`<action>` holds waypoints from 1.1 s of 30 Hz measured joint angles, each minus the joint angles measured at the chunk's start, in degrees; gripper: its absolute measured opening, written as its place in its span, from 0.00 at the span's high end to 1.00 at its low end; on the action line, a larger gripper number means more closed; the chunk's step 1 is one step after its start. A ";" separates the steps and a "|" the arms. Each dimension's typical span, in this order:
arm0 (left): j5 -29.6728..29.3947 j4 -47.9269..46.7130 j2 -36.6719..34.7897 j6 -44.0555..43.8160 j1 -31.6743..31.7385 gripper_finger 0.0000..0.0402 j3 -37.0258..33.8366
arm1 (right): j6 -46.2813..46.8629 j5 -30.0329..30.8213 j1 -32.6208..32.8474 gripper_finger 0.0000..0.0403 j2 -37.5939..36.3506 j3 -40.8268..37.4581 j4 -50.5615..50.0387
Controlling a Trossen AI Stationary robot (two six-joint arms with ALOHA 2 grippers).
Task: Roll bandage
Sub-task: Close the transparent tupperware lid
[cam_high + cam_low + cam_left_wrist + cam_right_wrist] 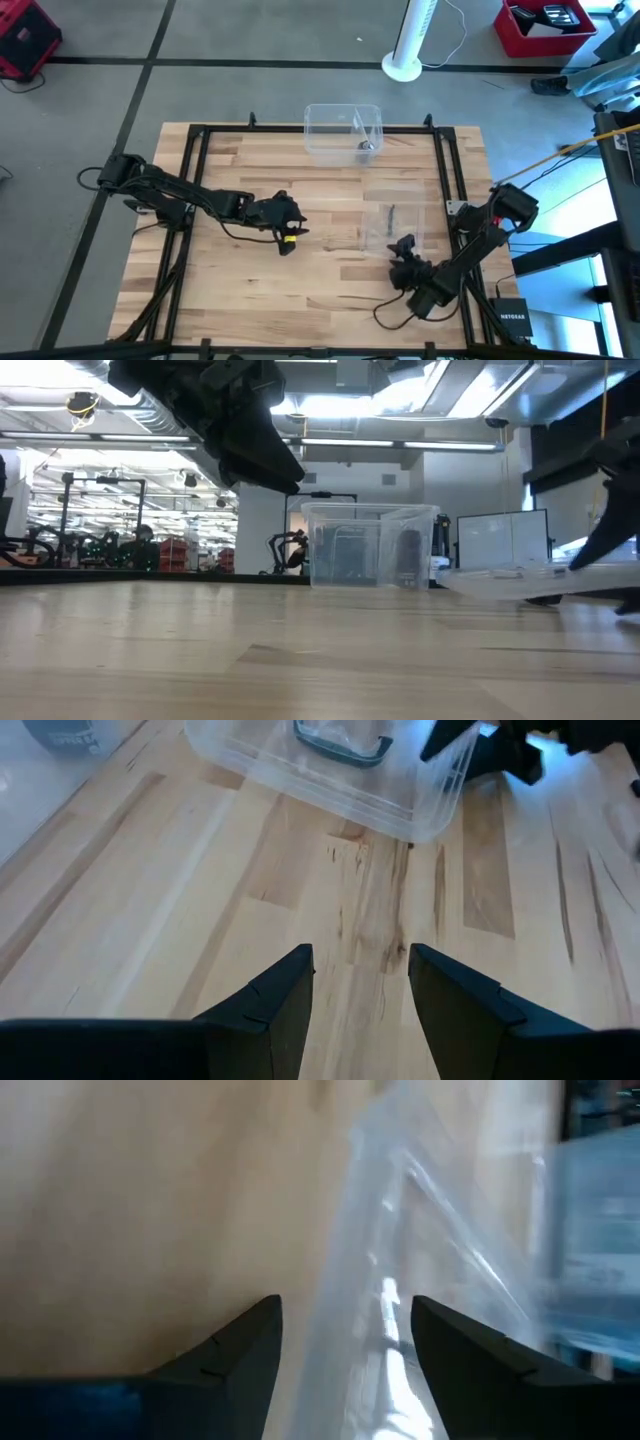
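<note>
At table centre, my left gripper [291,233] hangs spread over bare wood, its fingers [268,1010] empty. Toward four o'clock, my right gripper [402,247] gapes beside the clear rigid plastic lid [392,222]. I cannot find the bandage anywhere; the clear plastic box [342,134] sits at twelve.

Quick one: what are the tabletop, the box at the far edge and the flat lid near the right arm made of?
Table: looks like light butcher-block wood, visible plank seams and grain, low-sheen finish. Box: clear rigid plastic, see-through walls, dark handle inside. Lid: stiff clear plastic, raised rim with bright glare; exact type, can't confirm.
</note>
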 joint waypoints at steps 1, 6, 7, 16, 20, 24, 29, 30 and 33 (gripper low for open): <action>0.00 0.02 0.00 -0.01 0.00 0.60 0.00 | 0.78 0.83 -0.09 0.44 0.35 0.00 -1.81; 0.00 0.06 0.00 -0.02 0.00 0.60 0.00 | 7.91 2.30 -2.46 0.50 0.94 -0.24 -10.26; 0.00 0.05 0.00 -0.08 0.00 0.60 0.00 | 9.02 1.73 -3.16 0.53 0.94 -0.26 -10.78; 0.02 0.06 0.00 -0.79 -0.02 0.60 -0.02 | 14.33 4.40 -5.68 0.94 0.18 2.49 -15.78; -1.00 2.29 0.00 -3.40 -0.83 0.60 -0.07 | 22.45 5.90 -5.59 0.91 -2.98 5.05 -22.69; -3.10 7.33 0.00 -1.11 -3.26 0.60 -0.07 | 25.89 6.00 -5.59 0.95 -8.78 6.36 -26.10; -7.30 15.39 0.24 5.14 -6.08 0.60 -0.07 | 29.32 8.06 -5.62 0.95 -17.55 8.27 -25.59; -8.22 16.62 0.33 6.72 -6.56 0.60 -0.07 | 30.09 9.12 -5.62 0.95 -19.35 8.72 -24.81; -10.70 20.54 1.53 11.22 -7.41 0.60 0.21 | 30.96 10.81 -5.70 0.95 -24.25 9.68 -21.35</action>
